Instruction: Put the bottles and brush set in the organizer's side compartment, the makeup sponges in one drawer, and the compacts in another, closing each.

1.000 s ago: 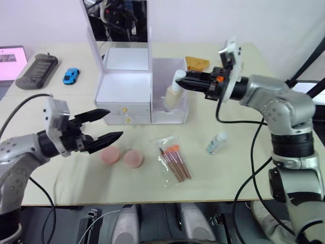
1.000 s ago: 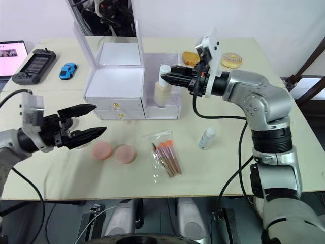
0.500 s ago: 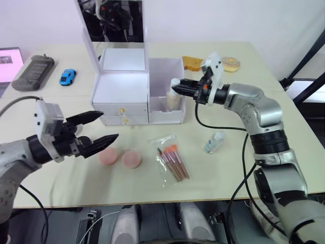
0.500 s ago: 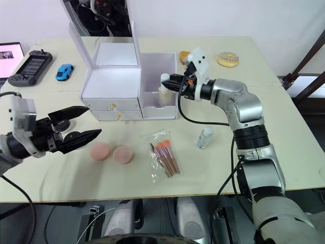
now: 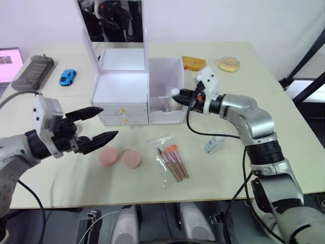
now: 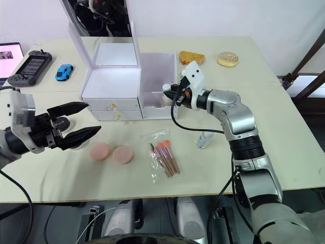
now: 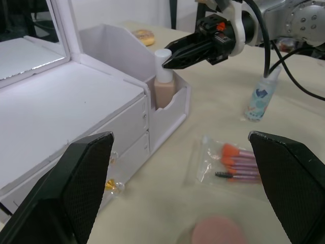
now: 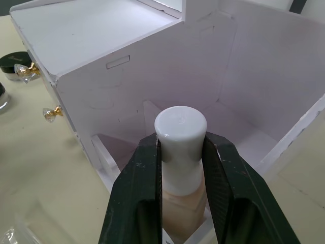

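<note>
Right wrist view: right gripper (image 8: 180, 152) pinched white cap of beige bottle (image 7: 163, 84), bottle standing low in side compartment (image 5: 165, 71). Left gripper (image 5: 105, 124) spread wide above pink sponges (image 5: 120, 157). Clear bottle (image 7: 260, 96) had blue label, words too small to read.

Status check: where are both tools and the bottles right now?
Right tool shut on beige bottle, low in side bin. Left tool open, empty, above pink sponges. Blue-label bottle and brush pouch on table. Path clear.
</note>
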